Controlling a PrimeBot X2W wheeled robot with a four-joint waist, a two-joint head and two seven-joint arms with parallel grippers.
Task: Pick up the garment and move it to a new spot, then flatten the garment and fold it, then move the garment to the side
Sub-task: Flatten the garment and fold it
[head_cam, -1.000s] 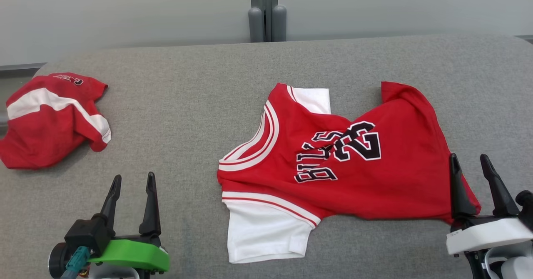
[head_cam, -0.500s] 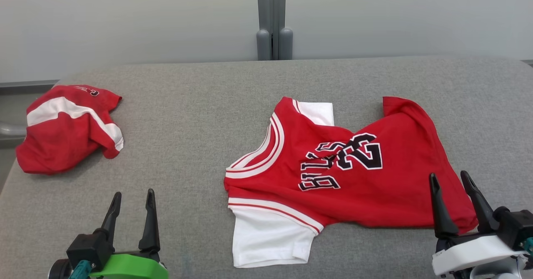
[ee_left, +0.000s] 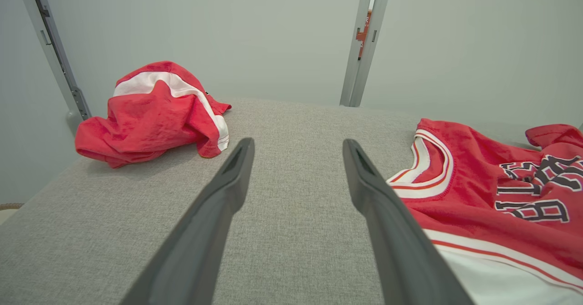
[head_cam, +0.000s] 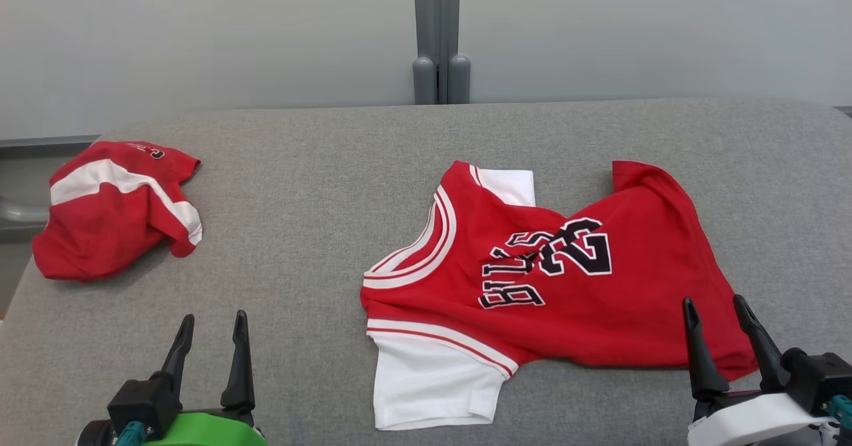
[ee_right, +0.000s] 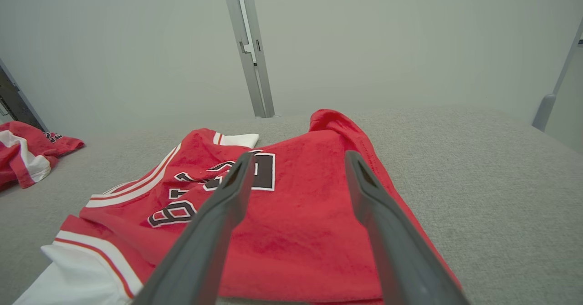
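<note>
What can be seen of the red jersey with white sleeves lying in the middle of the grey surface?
The red jersey looks like soft knit fabric, with white short sleeves, red-and-white striped trim at the neck and armholes, and black, white-edged lettering bunched by a crease across the chest. It lies unfolded and rumpled on the grey padded surface, neck toward the robot's left. The right gripper, fingers open, is at its near hem corner; they are raised and do not touch it.

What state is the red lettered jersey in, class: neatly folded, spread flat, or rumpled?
Rumpled. The jersey lies spread but twisted on the grey surface: a fold crumples its lettering, hiding some letters.
</note>
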